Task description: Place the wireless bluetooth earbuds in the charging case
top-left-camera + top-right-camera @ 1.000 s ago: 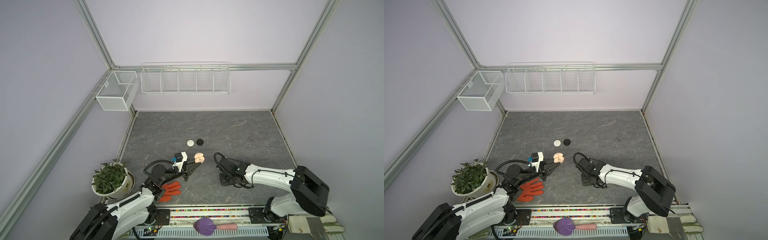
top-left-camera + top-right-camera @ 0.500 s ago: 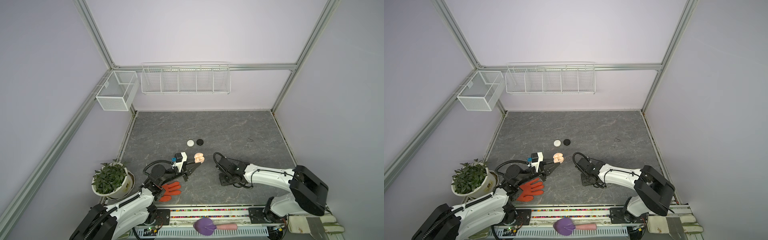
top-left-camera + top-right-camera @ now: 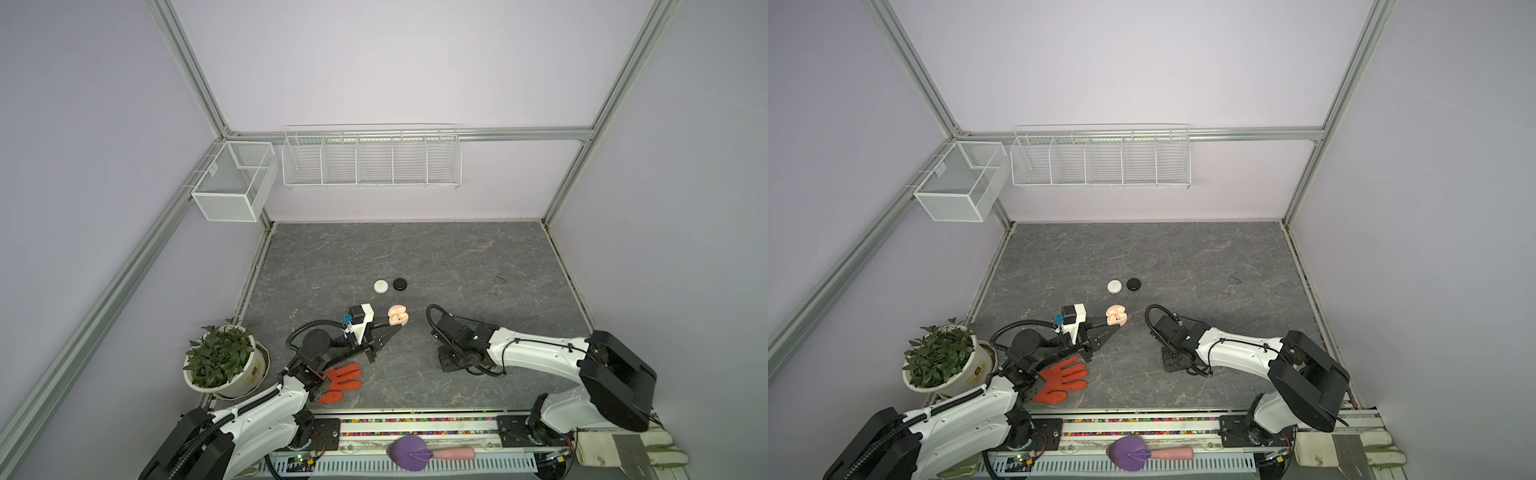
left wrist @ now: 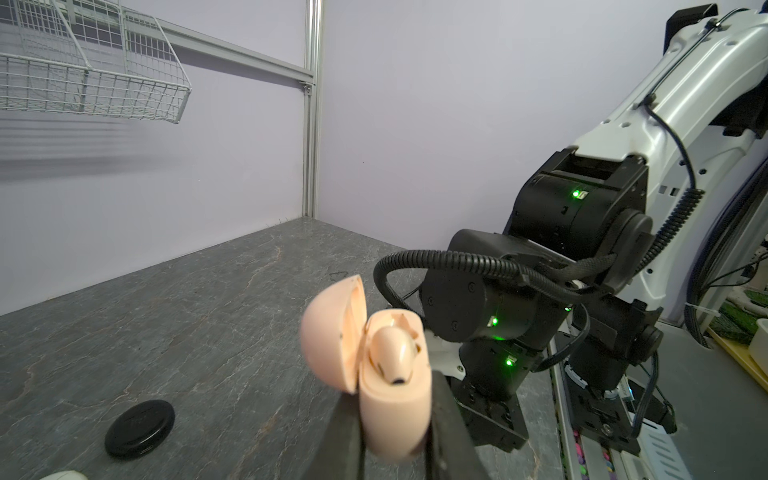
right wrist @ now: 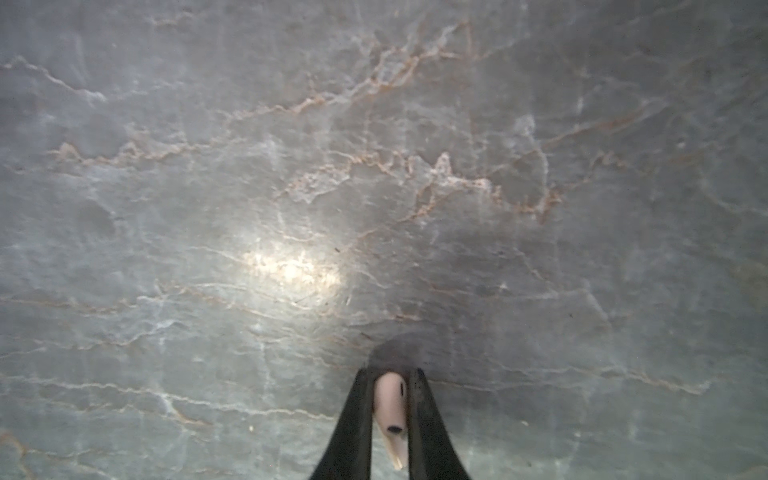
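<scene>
No legible text, labels or numbers anywhere.

There are two robot arms, the left arm (image 3: pixel 257 411) and the right arm (image 3: pixel 536 353). Each ends in one gripper, so there are two grippers: the left gripper (image 4: pixel 395 432) and the right gripper (image 5: pixel 391 374).

One pink charging case (image 3: pixel 398 316) is near the middle. Two pale pink earbuds show: the seated earbud (image 4: pixel 392 349) in that case and the gripped earbud (image 5: pixel 390 399) between the right gripper's fingers.

Two round pucks lie farther back, the white puck (image 3: pixel 380 286) and the black puck (image 3: pixel 400 284).

There are two wire holders. The mesh box (image 3: pixel 232 187) is on the left wall, and the long rack (image 3: pixel 372 160) on the far wall has five compartments.

One potted plant (image 3: pixel 220 359) stands near left, with one orange glove (image 3: pixel 343 380) just right of it. One purple scoop (image 3: pixel 409 452) lies at the near edge. One white glove (image 3: pixel 1350 453) lies near right.
</scene>
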`<state>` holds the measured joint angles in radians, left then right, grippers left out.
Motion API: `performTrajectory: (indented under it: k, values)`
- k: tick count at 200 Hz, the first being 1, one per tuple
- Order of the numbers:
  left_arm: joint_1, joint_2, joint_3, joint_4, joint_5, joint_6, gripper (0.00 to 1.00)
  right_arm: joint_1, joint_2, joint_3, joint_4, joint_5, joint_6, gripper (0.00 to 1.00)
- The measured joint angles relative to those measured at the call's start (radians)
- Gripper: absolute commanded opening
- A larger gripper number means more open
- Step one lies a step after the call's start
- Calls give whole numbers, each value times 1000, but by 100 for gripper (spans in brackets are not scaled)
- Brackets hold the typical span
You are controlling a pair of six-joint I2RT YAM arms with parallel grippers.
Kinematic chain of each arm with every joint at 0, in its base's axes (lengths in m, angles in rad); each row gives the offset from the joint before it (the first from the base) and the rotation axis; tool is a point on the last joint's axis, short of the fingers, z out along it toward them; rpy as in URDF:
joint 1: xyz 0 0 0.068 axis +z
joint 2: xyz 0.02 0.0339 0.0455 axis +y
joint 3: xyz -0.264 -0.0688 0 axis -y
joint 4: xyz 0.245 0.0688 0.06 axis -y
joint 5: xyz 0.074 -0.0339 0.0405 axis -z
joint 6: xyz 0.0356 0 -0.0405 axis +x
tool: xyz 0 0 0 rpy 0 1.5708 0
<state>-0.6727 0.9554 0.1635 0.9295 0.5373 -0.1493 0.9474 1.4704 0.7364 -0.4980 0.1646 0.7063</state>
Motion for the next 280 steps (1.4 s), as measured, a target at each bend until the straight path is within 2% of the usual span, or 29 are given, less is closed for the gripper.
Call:
performTrajectory:
  k: [112, 154, 202, 280]
  values:
    - [0, -35, -18, -3, -17, -3, 0, -3, 17, 56, 7, 5, -5, 15]
    - [0, -41, -18, -3, -18, -3, 0, -12, 53, 85, 25, 43, -7, 15]
    - [0, -40, -18, -3, -24, -3, 0, -19, 96, 150, -13, 116, 51, 16]
    - [0, -52, -22, -8, -37, 2, 0, -18, 159, 174, -46, 126, 101, 17]
